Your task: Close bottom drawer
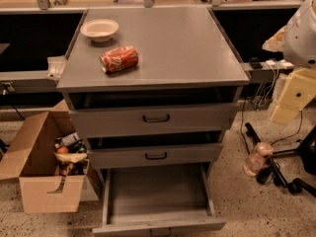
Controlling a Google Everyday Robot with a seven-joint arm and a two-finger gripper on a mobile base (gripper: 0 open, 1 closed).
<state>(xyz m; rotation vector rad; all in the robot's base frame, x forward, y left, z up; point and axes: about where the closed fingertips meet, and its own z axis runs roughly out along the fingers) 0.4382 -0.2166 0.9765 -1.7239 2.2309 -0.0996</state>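
Bottom drawer (158, 194) of the grey cabinet (163, 48) stands pulled far out toward the floor, tray bare, flat front at the lower edge of view (its handle barely shows there). It needs a push straight back on that front.

The middle drawer (156, 157) and top drawer (156, 118) each sit a little proud with a dark gap above, so the lowest front is the only one sticking well clear, and easy to reach from in front.

Gripper (285, 113) hangs off to the right of the cabinet, above the level of the cabinet top, well apart from the bottom drawer and touching nothing. Can't tell how far open it is; I see nothing held in it. My read: approach not yet begun, since it must come down and round to the drawer front.

On the cabinet top a white bowl (99, 29) and a crushed orange can (119, 59) lie well back from the edge, so a gentle shove likely won't shift them. A cardboard box (42, 172) stands left of the drawer and a clear bottle (257, 158) on the floor to the right, both beside the drawer's path, not in it.
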